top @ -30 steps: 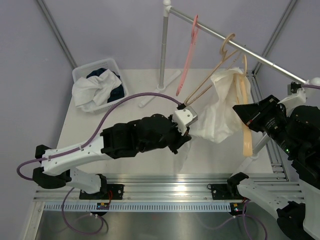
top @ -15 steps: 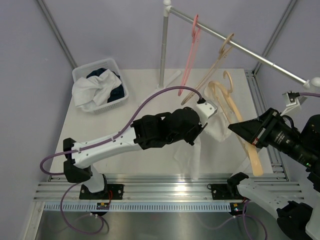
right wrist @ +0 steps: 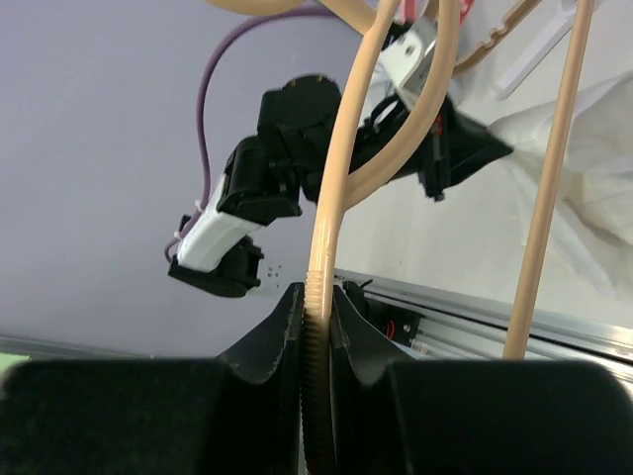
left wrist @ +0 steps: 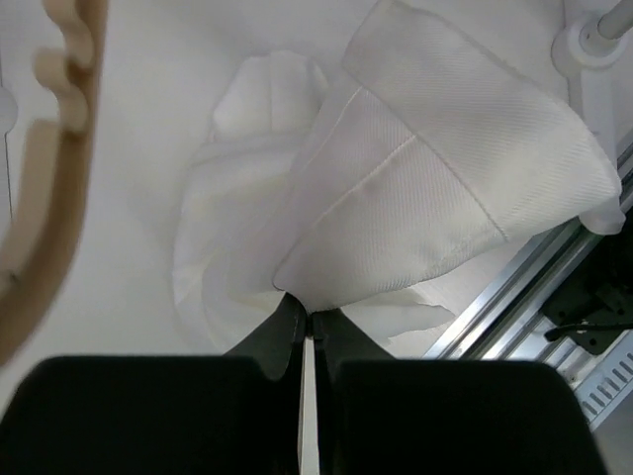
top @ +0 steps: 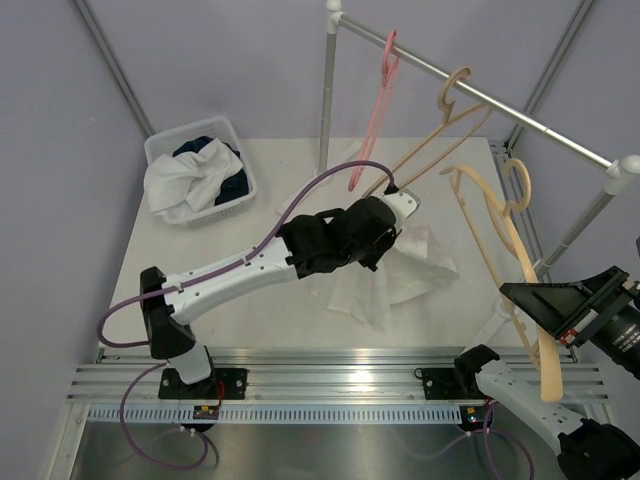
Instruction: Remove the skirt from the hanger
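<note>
Nearest the rig, the right tool [right wrist: 318, 302] is clamped shut on one arm of the beige hanger [right wrist: 341, 158]. It now holds that hanger off to the right, above the near edge of the tabletop [top: 200, 245], with no cloth left on it. The white skirt [top: 400, 275] has come free and hangs from the left tool over the middle of the tabletop, well apart from the hanger. The left tool [left wrist: 308, 322] is shut on a fold at the skirt's edge, pinching the fabric well above the surface.

I judge that the separation itself is done. What remains is probably only to let go of the cloth and put the hanger down or back.

A second ago the skirt still hung bunched on the hanger just under the rail [top: 520, 120], with the left tool at its lower hem. Half a second ago it was sliding off as the two arms drew apart. Since then the right arm has swung the bare hanger further right and nearer, and the left arm has reached further over the tabletop with the cloth. At the far side, the two other hangers on the rail have swung, but the basket [top: 160, 150] of clothes has not moved.
</note>
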{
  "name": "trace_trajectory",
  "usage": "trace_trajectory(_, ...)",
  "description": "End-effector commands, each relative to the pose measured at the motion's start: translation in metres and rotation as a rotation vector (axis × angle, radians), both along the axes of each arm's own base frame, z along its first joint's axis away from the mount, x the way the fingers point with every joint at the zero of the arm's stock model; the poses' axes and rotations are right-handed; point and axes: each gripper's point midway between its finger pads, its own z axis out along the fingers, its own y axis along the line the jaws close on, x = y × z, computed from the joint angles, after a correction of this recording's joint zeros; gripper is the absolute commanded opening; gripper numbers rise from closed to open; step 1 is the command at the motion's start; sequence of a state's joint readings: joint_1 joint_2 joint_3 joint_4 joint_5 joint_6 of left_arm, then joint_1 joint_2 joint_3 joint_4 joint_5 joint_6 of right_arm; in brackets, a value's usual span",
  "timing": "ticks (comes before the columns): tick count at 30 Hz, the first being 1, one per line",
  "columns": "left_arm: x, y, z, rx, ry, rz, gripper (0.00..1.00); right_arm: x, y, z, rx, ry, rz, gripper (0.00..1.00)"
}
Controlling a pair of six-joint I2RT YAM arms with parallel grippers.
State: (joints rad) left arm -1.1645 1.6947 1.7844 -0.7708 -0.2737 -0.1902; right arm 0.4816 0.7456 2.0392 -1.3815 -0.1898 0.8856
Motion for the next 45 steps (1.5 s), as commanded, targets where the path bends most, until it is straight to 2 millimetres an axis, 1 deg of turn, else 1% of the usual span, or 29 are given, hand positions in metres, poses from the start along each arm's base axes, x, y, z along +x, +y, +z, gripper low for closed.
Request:
trace_trajectory(1,-0.016,0.023,0.011,-0.052,0.006,-0.012,0.0,0.011,-0.021,-0.059,-0.127,0.212,-0.144,0.0)
trace_trajectory(2,-0.02,0.03,0.01,-0.061,0.015,-0.008,0.0,0.019,-0.023,-0.059,-0.129,0.207,-0.174,0.0)
trace_trajectory(3,-0.025,0.037,0.01,-0.079,0.032,0.009,0.0,0.03,-0.03,-0.06,-0.143,0.198,-0.237,0.0)
trace_trajectory(4,-0.031,0.05,0.022,-0.112,0.028,0.018,0.0,0.042,-0.029,-0.059,-0.151,0.188,-0.255,0.0)
trace_trajectory(5,-0.035,0.06,0.013,-0.097,0.045,0.031,0.0,0.049,-0.03,-0.06,-0.159,0.187,-0.283,0.0)
trace_trajectory(6,-0.039,0.066,0.014,-0.114,0.057,0.049,0.0,0.062,-0.034,-0.063,-0.183,0.2,-0.33,0.0)
trace_trajectory(7,-0.043,0.08,0.024,-0.137,0.047,0.066,0.0,0.069,-0.035,-0.061,-0.183,0.191,-0.355,0.0)
trace_trajectory(8,-0.046,0.087,0.021,-0.137,0.058,0.084,0.0,0.078,-0.041,-0.061,-0.196,0.192,-0.407,0.0)
trace_trajectory(9,-0.047,0.098,0.02,-0.127,0.055,0.109,0.0,0.084,-0.043,-0.057,-0.193,0.171,-0.429,0.0)
trace_trajectory(10,-0.05,0.109,0.029,-0.15,0.045,0.123,0.0,0.088,-0.044,-0.055,-0.193,0.156,-0.445,0.0)
trace_trajectory(11,-0.051,0.116,0.029,-0.15,0.045,0.136,0.0,0.091,-0.047,-0.051,-0.188,0.137,-0.466,0.0)
trace_trajectory(12,-0.051,0.126,0.025,-0.137,0.045,0.167,0.0,0.099,-0.048,-0.045,-0.181,0.1,-0.491,0.0)
trace_trajectory(13,-0.053,0.134,0.03,-0.152,0.038,0.179,0.0,0.103,-0.048,-0.042,-0.178,0.085,-0.5,0.0)
trace_trajectory(14,-0.054,0.139,0.03,-0.153,0.039,0.191,0.0,0.106,-0.048,-0.039,-0.174,0.071,-0.504,0.0)
trace_trajectory(15,-0.054,0.147,0.025,-0.131,0.037,0.209,0.0,0.112,-0.045,-0.031,-0.167,0.04,-0.503,0.0)
trace_trajectory(17,-0.056,0.155,0.024,-0.125,0.034,0.217,0.0,0.119,-0.043,-0.025,-0.165,0.023,-0.509,0.0)
trace_trajectory(18,-0.056,0.158,0.02,-0.11,0.035,0.219,0.0,0.122,-0.043,-0.02,-0.159,0.005,-0.517,0.0)
trace_trajectory(19,-0.057,0.16,0.017,-0.101,0.037,0.221,0.0,0.124,-0.043,-0.019,-0.164,-0.002,-0.519,0.0)
trace_trajectory(21,-0.057,0.164,0.016,-0.099,0.035,0.229,0.0,0.132,-0.041,-0.014,-0.175,-0.025,-0.525,0.0)
trace_trajectory(23,-0.057,0.166,0.014,-0.097,0.037,0.236,0.0,0.138,-0.04,-0.013,-0.181,-0.03,-0.533,0.0)
trace_trajectory(27,-0.057,0.161,0.012,-0.102,0.051,0.237,0.0,0.151,-0.041,-0.011,-0.18,-0.042,-0.572,0.0)
trace_trajectory(29,-0.057,0.159,0.015,-0.114,0.058,0.239,0.0,0.158,-0.04,-0.012,-0.189,-0.041,-0.585,0.0)
trace_trajectory(31,-0.058,0.156,0.015,-0.121,0.065,0.236,0.0,0.163,-0.039,-0.009,-0.182,-0.053,-0.592,0.0)
trace_trajectory(34,-0.058,0.156,0.014,-0.126,0.074,0.243,0.0,0.169,-0.043,-0.009,-0.186,-0.067,-0.63,0.0)
trace_trajectory(36,-0.059,0.156,0.012,-0.128,0.081,0.249,0.0,0.172,-0.047,-0.012,-0.204,-0.061,-0.657,0.0)
trace_trajectory(40,-0.06,0.158,0.009,-0.13,0.089,0.257,0.0,0.176,-0.047,-0.019,-0.219,-0.047,-0.665,0.0)
trace_trajectory(41,-0.06,0.159,0.01,-0.134,0.092,0.26,0.0,0.178,-0.047,-0.026,-0.23,-0.035,-0.668,0.0)
trace_trajectory(45,-0.062,0.16,0.007,-0.136,0.102,0.267,0.0,0.178,-0.049,-0.037,-0.238,-0.014,-0.676,0.0)
